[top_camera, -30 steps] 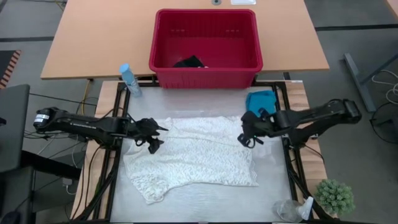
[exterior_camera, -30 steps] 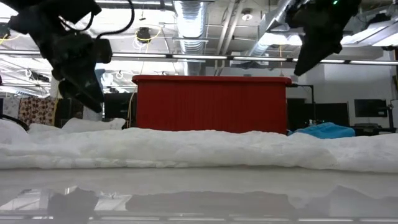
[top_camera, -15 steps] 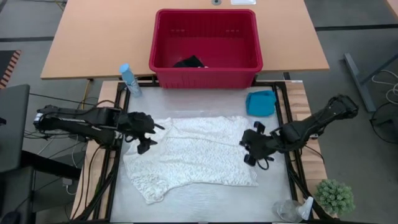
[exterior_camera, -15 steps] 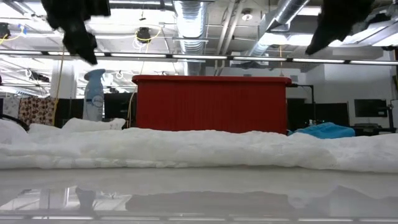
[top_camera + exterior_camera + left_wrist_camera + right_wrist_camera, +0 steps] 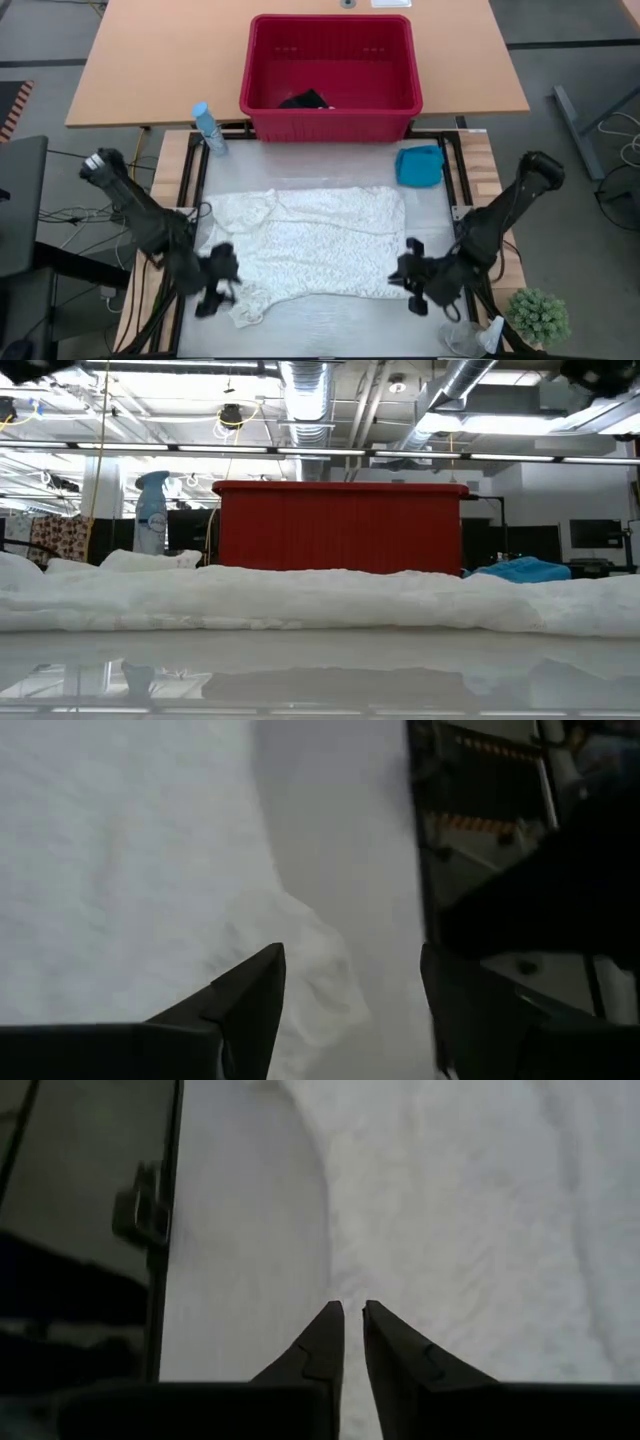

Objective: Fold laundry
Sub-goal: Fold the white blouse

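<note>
Both arms have moved to the cream cloth's (image 5: 315,240) near corners: left fingers (image 5: 262,995) spread, right fingers (image 5: 330,1335) nearly closed, empty

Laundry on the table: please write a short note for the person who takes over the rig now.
Left tool: open, at the near left corner of the white cloth, holding nothing.
Right tool: nearly shut, empty, at the cloth's near right corner.
White cloth lies spread flat, not folded. Blue garment lies on the table beside it; dark garment in the red basket.
Left: fold the white cloth and the dark garment.

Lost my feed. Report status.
Left gripper open, right gripper nearly shut, both empty at the white cloth's near corners. Cloth flat, unfolded. Nothing in the way.
</note>
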You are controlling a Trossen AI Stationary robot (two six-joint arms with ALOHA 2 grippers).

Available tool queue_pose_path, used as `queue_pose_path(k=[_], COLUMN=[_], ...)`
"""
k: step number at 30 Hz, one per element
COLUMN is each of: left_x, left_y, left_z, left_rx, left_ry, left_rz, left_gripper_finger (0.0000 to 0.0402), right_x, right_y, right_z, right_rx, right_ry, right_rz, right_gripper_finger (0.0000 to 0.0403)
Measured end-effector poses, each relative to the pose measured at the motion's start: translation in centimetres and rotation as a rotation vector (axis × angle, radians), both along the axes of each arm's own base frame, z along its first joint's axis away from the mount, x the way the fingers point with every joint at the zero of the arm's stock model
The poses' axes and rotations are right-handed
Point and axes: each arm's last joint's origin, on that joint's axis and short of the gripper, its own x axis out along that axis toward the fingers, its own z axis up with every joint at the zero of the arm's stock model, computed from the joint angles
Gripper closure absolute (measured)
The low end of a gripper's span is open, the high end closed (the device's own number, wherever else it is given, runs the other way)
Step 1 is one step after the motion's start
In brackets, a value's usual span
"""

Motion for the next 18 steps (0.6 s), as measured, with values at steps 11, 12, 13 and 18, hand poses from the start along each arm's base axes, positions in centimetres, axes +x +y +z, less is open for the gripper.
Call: queue_pose_path(k=[11, 12, 13, 18], left_x=[-1.5, -1.7, -1.9, -2.6], left_y=[-6.2, -6.5, -6.7, -6.8], left_z=[-3.8, -3.9, -4.1, -5.2], left_rx=[-0.104, -0.101, -0.096, 0.030], left_ry=[0.217, 0.226, 0.235, 0.276], left_rz=[0.009, 0.000, -0.012, -0.087], left_gripper_finger=[0.0178, 0.0178, 0.0178, 0.0178], right_x=[1.3, 1.5, 1.7, 2.8], right_y=[3.1, 3.2, 3.2, 2.9], right_z=[-5.7, -6.1, -6.5, -8.2], right_rx=[-0.183, -0.193, -0.202, -0.192], right_ry=[0.157, 0.167, 0.179, 0.270], right_rz=[0.061, 0.057, 0.052, 0.044], right_gripper_finger=[0.0180, 0.0162, 0.0147, 0.0097])
